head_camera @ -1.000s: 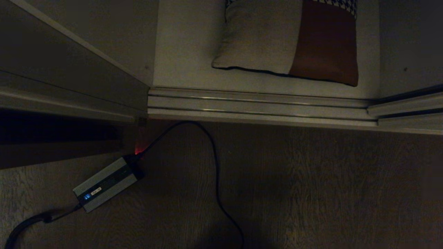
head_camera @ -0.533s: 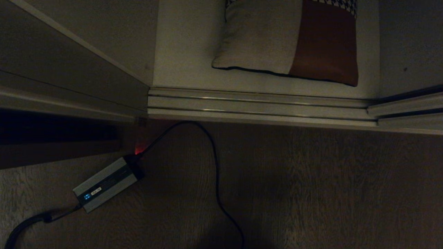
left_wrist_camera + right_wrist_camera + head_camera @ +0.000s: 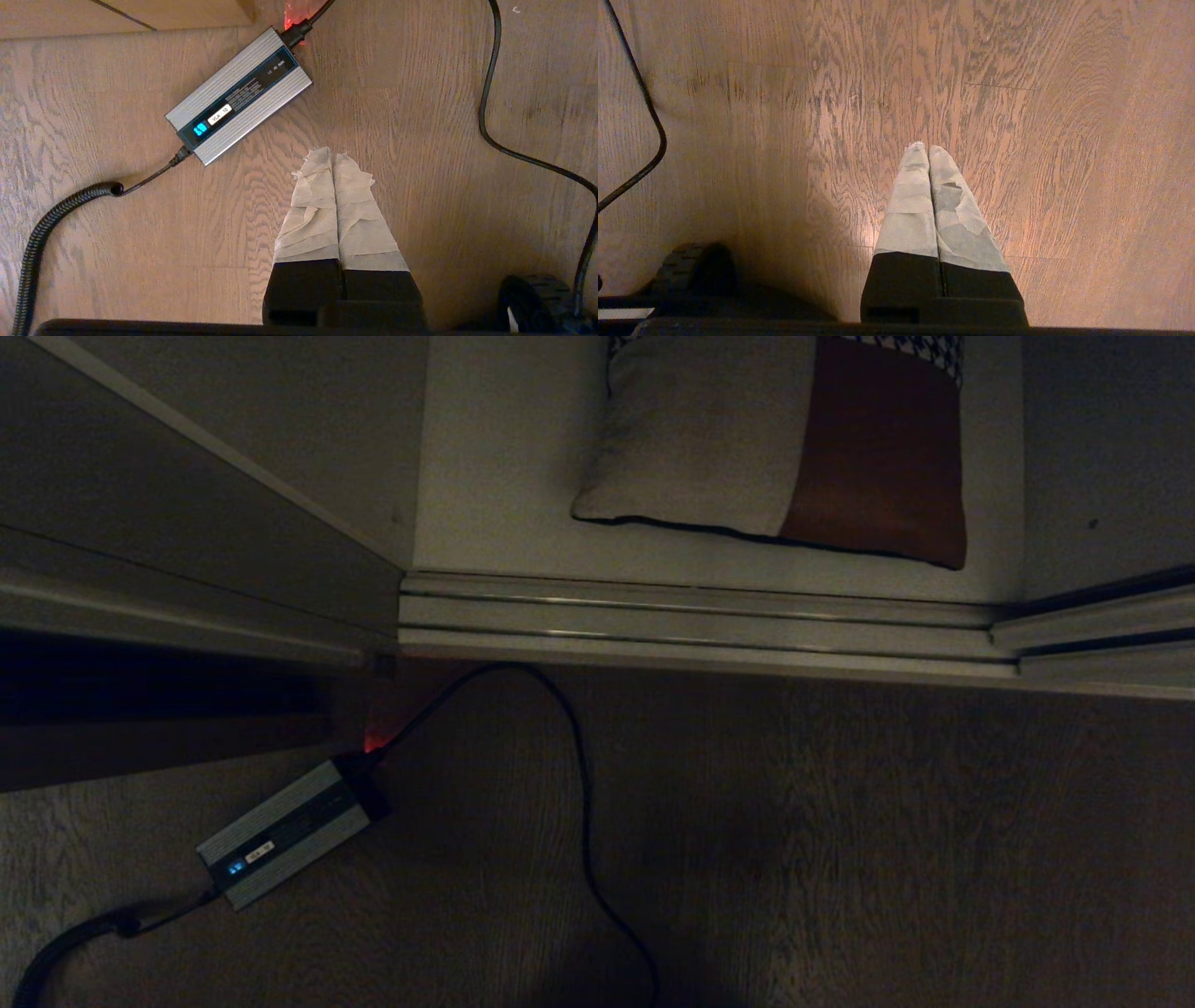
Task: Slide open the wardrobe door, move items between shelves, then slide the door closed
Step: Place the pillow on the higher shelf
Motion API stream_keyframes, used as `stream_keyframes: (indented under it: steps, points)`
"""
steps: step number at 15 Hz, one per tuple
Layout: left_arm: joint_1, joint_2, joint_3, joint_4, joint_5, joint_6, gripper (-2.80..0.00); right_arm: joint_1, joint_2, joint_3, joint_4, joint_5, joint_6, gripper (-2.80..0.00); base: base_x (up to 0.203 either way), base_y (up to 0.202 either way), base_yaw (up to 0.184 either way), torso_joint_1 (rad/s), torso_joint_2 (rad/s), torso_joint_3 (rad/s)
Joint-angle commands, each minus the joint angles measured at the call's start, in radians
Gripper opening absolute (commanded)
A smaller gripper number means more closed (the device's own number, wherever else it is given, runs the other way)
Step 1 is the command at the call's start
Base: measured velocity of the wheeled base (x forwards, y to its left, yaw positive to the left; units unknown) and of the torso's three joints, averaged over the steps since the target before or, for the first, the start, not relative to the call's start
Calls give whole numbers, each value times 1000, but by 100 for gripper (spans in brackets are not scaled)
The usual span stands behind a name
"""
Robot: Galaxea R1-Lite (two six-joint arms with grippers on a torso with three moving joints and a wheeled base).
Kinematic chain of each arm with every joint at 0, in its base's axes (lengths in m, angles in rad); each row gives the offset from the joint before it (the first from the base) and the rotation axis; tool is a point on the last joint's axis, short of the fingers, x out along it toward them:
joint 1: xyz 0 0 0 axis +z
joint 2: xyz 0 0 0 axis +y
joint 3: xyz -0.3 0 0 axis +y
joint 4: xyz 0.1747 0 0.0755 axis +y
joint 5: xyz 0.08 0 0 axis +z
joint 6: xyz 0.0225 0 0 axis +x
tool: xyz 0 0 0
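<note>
Cushion (image 3: 775,448) lying on the wardrobe's bottom shelf (image 3: 504,476).
Left claw (image 3: 332,156) and right claw (image 3: 928,151) pressed together, empty, above wooden floor (image 3: 1017,116).

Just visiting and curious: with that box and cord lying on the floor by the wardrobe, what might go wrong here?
1. The cable loops across the floor before the track; a wheel might snag it.
2. The power box lies close by and could get bumped.
3. The cushion sits near the shelf edge; a closing door might catch it.
</note>
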Motion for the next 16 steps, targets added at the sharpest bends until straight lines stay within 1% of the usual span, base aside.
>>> stream_keyframes:
  steps: [1, 3, 5, 8, 10, 16]
  points:
    - [0, -6, 0, -1, 0, 0, -280, 0, 3, -3, 10, 6, 0, -280, 0, 0, 0, 0, 0, 0]
    - [0, -6, 0, -1, 0, 0, -280, 0, 3, -19, 68, 17, 5, -280, 0, 0, 0, 0, 0, 0]
    - [0, -6, 0, -1, 0, 0, -280, 0, 3, -18, 57, 18, 3, -280, 0, 0, 0, 0, 0, 0]
    - [0, -6, 0, -1, 0, 0, -280, 1, 3, 34, -91, 16, 0, -280, 0, 0, 0, 0, 0, 0]
    - [0, -6, 0, -1, 0, 0, -280, 1, 1, 87, -231, 18, -5, -280, 0, 0, 0, 0, 0, 0]
    - [0, -6, 1, -1, 0, 0, -280, 0, -2, 88, -228, 22, -12, -280, 0, 0, 0, 0, 0, 0]
